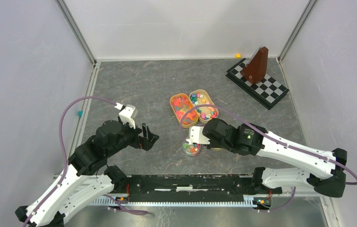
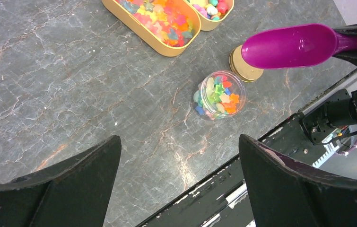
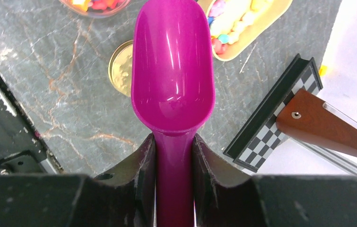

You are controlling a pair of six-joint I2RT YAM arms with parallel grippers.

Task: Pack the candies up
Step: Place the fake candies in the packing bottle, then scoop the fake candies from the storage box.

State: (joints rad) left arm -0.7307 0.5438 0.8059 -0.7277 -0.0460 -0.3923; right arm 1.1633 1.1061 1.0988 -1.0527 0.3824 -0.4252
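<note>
Jar: a small clear jar (image 2: 220, 93) stands upright and uncapped nearest the arm bases, nearly full of candies (image 2: 224, 97) in mixed bright colours.
Lid: a gold lid (image 2: 240, 71) lies flat just beside the jar, on the right arm's side.
Scoop: a purple scoop (image 3: 174, 71) is held over the lid; its bowl is empty.
Right gripper (image 3: 174, 146): clamped on the scoop's handle.
Left gripper (image 1: 150, 137): fingers spread wide, holding nothing.
Trays: two tan oval trays sit side by side beyond the jar. The left tray (image 2: 167, 51) holds star-shaped sweets, the right tray (image 3: 261, 23) rounder ones.
Candies and hands: the jarred sweets sit just beside the scoop's bowl and apart from the left fingers.
Surface: a grey marbled table (image 1: 134, 90).
Far right corner: a brown wooden wedge (image 1: 256, 66) stands on a chequered board (image 1: 266, 90).
Room: pale walls.
</note>
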